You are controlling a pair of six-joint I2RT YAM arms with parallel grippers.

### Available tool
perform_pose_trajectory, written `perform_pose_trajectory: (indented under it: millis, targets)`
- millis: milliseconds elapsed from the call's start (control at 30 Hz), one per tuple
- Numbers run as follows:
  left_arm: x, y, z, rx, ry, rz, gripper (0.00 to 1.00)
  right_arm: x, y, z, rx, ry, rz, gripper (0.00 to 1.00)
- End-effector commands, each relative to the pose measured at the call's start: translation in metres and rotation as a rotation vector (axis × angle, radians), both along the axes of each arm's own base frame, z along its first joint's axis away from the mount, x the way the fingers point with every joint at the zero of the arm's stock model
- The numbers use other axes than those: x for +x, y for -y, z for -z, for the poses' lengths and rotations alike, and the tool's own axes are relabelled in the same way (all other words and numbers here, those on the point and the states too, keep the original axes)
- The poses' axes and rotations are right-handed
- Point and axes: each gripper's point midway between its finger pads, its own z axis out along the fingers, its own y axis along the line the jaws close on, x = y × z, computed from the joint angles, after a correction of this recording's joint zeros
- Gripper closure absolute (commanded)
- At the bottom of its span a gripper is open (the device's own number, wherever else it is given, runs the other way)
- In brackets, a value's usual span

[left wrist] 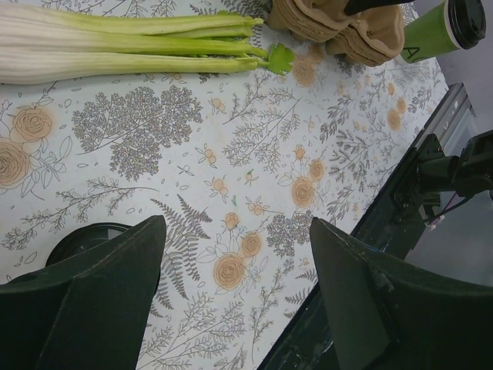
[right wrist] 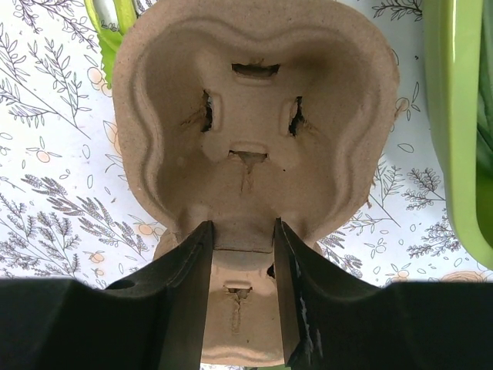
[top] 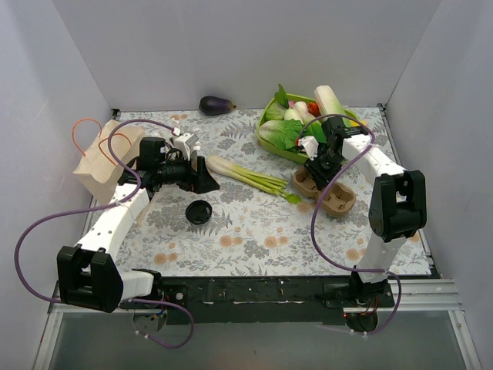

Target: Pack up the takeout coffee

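Observation:
The green takeout coffee cup (left wrist: 431, 32), with a black lid on it, shows only in the left wrist view, at the far top right beyond the brown cardboard cup carrier (left wrist: 347, 31). In the top view it is hidden, probably behind the right arm. My right gripper (right wrist: 240, 262) is shut on the middle ridge of the cup carrier (right wrist: 254, 100); in the top view the gripper (top: 322, 171) is over the carrier (top: 333, 199). My left gripper (left wrist: 239, 262) is open and empty above the table, near a loose black lid (left wrist: 81, 235).
A celery stalk (top: 246, 176) lies mid-table between the arms. The loose black lid (top: 199, 212) lies in front of the left gripper (top: 202, 182). A brown paper bag (top: 104, 158) stands at the left. A green tray of vegetables (top: 269, 142) and an eggplant (top: 217, 105) sit at the back.

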Motion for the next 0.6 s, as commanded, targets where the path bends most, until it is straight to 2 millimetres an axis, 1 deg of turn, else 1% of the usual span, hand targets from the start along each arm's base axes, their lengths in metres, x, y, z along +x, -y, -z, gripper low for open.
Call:
perform_pose_trajectory:
  millis: [0, 67, 233, 300, 333, 433, 567]
  targets:
    - [0.006, 0.001, -0.010, -0.020, 0.037, 0.005, 0.24, 0.005, -0.006, -0.014, 0.013, 0.038, -0.003, 0.66]
    - [0.006, 0.002, -0.010, -0.023, 0.035, 0.007, 0.24, 0.007, -0.007, -0.019, 0.009, 0.053, -0.004, 0.68]
    - [0.007, 0.002, -0.011, -0.025, 0.037, 0.007, 0.24, 0.010, -0.004, -0.048, 0.007, 0.134, 0.005, 0.71]
    - [0.007, 0.003, -0.011, -0.029, 0.034, 0.009, 0.24, 0.007, -0.003, -0.058, 0.011, 0.156, 0.006, 0.73]
    - [0.007, 0.003, -0.010, -0.030, 0.029, 0.008, 0.24, 0.006, -0.003, -0.060, 0.013, 0.165, 0.006, 0.75]
    - [0.008, 0.004, -0.009, -0.038, 0.023, 0.011, 0.24, 0.000, 0.000, -0.063, 0.012, 0.179, 0.006, 0.77]
    - [0.012, 0.005, -0.012, -0.042, 0.019, 0.009, 0.25, -0.013, 0.000, -0.073, 0.019, 0.173, -0.037, 0.77]
